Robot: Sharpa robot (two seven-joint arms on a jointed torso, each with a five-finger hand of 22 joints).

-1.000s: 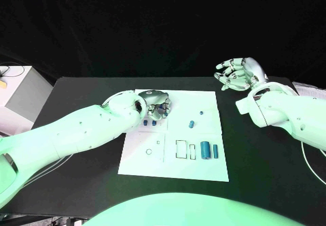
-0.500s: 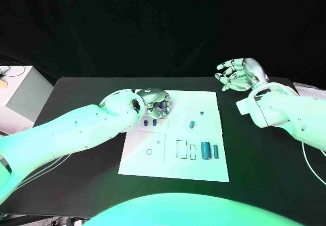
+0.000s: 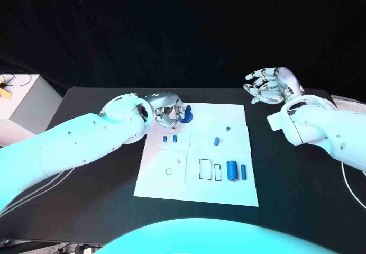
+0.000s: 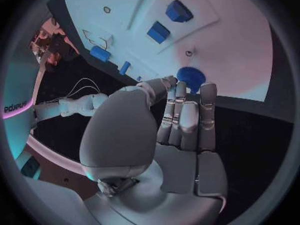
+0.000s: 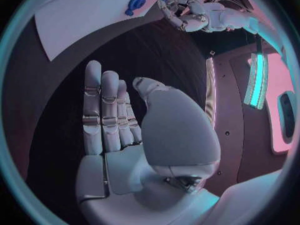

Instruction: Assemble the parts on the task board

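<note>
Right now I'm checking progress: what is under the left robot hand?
A blue gear-like part shows at the left robot hand fingertips over the task board's far edge. The fingers cover whether it is gripped.

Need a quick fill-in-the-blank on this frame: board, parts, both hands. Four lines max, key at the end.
1. The round blue gear-like part is at the fingertips of the robot's ____ hand.
2. The white task board lies on a ____ table.
3. The right hand holds ____, its fingers apart.
4. The right hand hovers ____ the task board's footprint, over bare table.

Missing words: left; black; nothing; outside
</note>
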